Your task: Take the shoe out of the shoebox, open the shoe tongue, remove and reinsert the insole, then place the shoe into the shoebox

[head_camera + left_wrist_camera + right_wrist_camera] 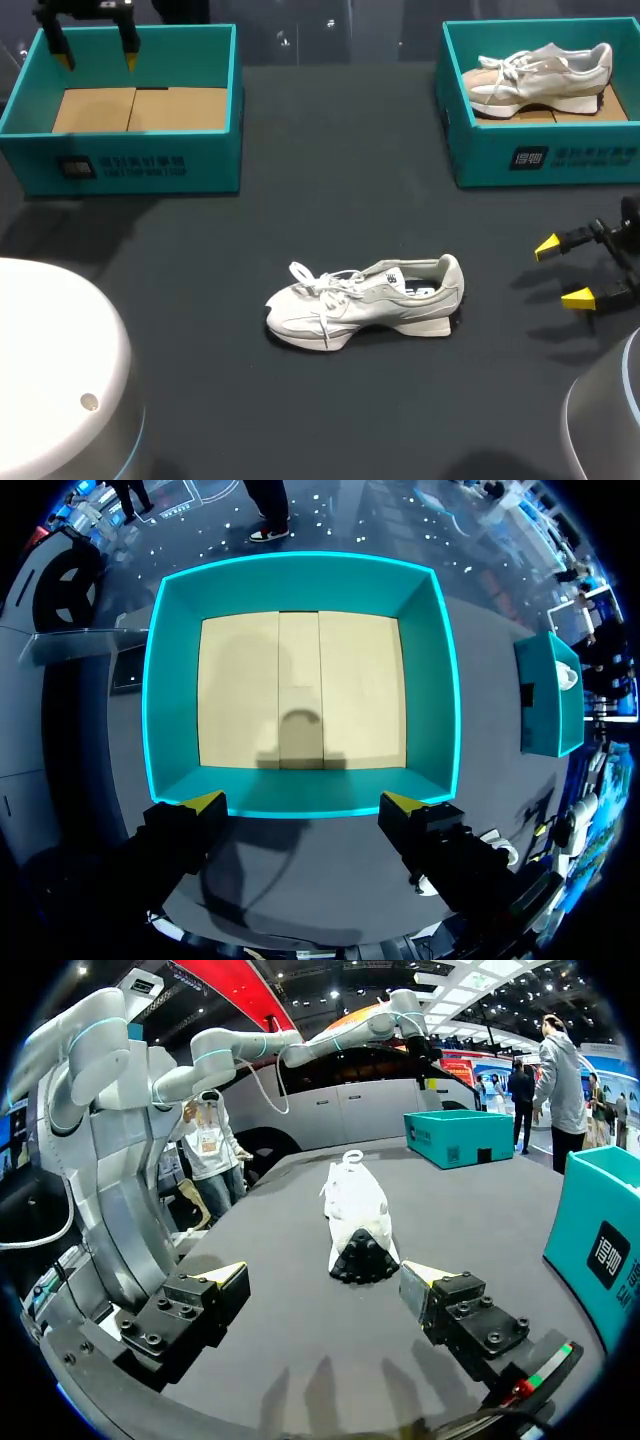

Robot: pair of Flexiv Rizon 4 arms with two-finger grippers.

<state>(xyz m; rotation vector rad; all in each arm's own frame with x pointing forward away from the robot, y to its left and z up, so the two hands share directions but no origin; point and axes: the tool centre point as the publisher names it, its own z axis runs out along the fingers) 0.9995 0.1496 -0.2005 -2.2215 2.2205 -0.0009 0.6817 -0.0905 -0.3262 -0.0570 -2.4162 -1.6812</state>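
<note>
A pale grey-white shoe (365, 300) lies on its sole in the middle of the dark table, toe to the left, laces loose. The right wrist view has this shoe (356, 1218) ahead of the fingers, heel toward them. My right gripper (565, 272) (325, 1280) stands open to the shoe's right, nothing between its fingers. At the back left, my left gripper (95, 55) (302, 802) hangs open above the near wall of an empty teal shoebox (135, 165) (440, 680) with a cardboard floor. A second teal shoebox (470, 130) at the back right holds another pale shoe (540, 75).
A white rounded robot base (50, 370) fills the front left corner, and a grey one (605, 420) the front right. Bare dark tabletop (340, 180) lies between the two boxes and around the shoe.
</note>
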